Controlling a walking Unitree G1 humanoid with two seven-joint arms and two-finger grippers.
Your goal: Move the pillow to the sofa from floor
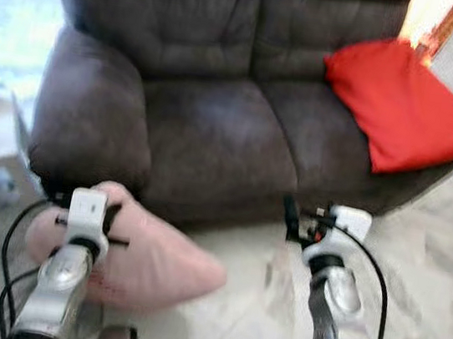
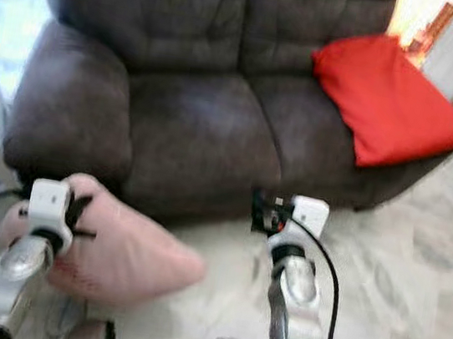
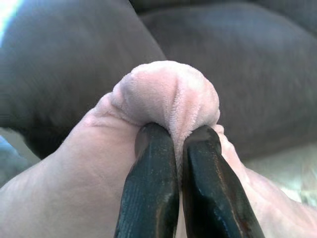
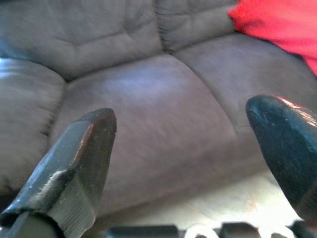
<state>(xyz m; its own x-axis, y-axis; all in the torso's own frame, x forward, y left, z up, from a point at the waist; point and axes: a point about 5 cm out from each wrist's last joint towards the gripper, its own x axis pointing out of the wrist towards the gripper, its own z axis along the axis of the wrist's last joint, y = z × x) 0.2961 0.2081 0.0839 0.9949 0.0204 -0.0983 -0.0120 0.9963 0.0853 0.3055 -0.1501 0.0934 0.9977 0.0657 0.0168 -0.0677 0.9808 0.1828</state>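
Closest to the camera, the left gripper (image 3: 179, 148), jaws pressed almost together on a bunched fold of the pink pillow (image 1: 154, 261). Pillow low in front of the sofa (image 1: 216, 126), at the foot of its left armrest, most of its body spread toward the middle; from the head views impossible to tell whether resting on the floor (image 1: 431, 274) or lifted a little. In the left wrist view, the fold of plush fabric bulging just past the two black fingers (image 3: 148, 193), with the dark armrest close behind. This pinch not readable in the head views, where the wrist unit covers the fingertips.

On the other side, the right gripper (image 4: 185, 134), jaws wide apart, nothing between them, touching nothing, held above the pale floor just in front of the sofa's front edge. In the right wrist view, the seat cushions visible through the gap between the fingers.

Further back, the grey-brown sofa with two seats. On its right seat, a red pillow (image 1: 405, 102) leaning over the right end. Head views slightly blurred.
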